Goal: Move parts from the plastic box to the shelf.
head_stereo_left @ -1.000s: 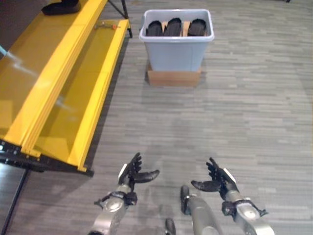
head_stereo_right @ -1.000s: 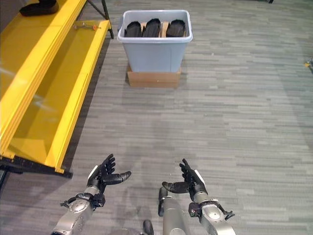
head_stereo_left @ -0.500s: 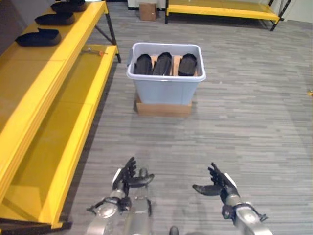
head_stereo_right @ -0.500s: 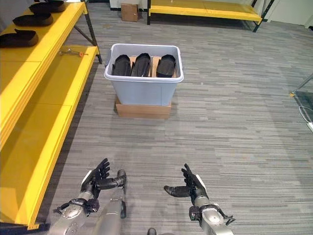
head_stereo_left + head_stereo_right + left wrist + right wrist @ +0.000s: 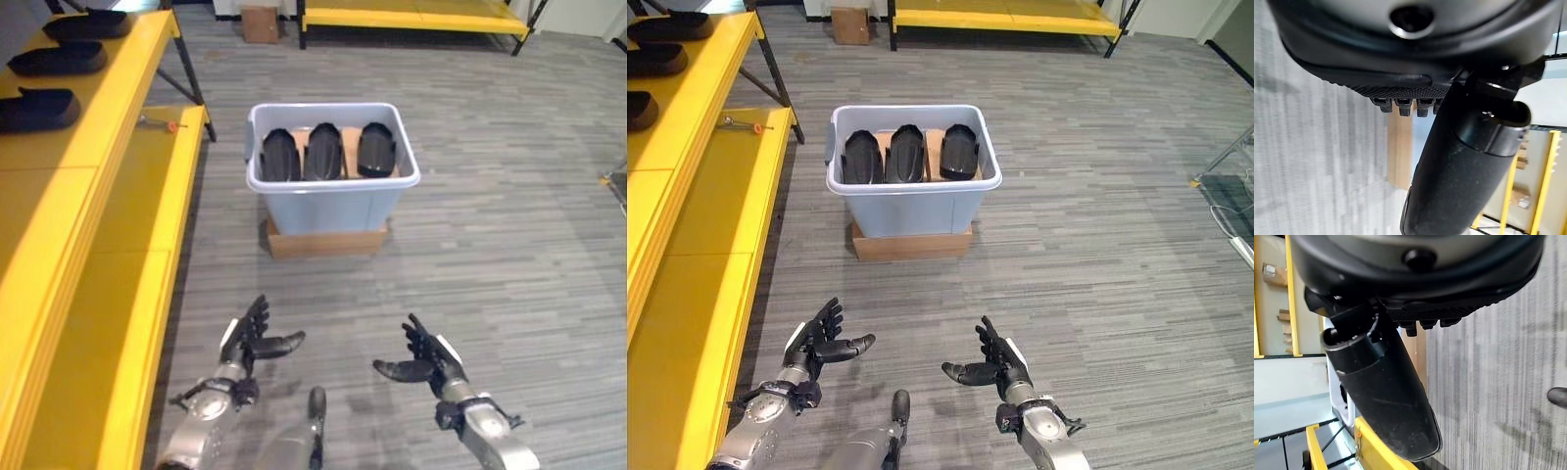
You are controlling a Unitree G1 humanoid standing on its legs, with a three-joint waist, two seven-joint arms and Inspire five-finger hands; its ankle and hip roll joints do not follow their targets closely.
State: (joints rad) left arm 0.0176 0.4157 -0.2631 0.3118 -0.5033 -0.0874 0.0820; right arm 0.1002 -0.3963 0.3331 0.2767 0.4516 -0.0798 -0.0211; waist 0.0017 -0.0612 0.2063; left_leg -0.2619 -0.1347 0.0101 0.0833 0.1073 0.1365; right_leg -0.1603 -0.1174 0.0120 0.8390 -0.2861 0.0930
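Facing the box, both hands empty

Covering the whole room: grey plank floor (image 5: 1097, 245). Along the left side, a yellow shelf (image 5: 88, 186) in two levels, upper one carrying dark parts already placed (image 5: 37, 106), lower one bearing a small tool with an orange tip (image 5: 162, 123) near its far end. Across the far end of the room, another yellow shelf (image 5: 1004, 17), with a small cardboard carton (image 5: 259, 22) on the floor just beside it.

Standing ahead on the floor, well apart from both hands: pale blue box (image 5: 331, 201), set on a flat cardboard base (image 5: 328, 240). Upright inside, side by side in one row: three black parts (image 5: 320, 151), with a strip of cardboard showing between them.

Low in the head views, raised over bare floor: left hand (image 5: 249, 345) and right hand (image 5: 423, 360), palms turned towards each other, fingers spread and relaxed, thumbs pointing inward. Holding nothing, touching nothing, either of them. Seen from the left wrist: thumb (image 5: 1459, 166) standing out straight, fingertips (image 5: 1400, 105) in a short row, floor and the box's cardboard base beyond. Seen from the right wrist: same released pose, thumb (image 5: 1386, 391) extended, floor and yellow shelf past it.
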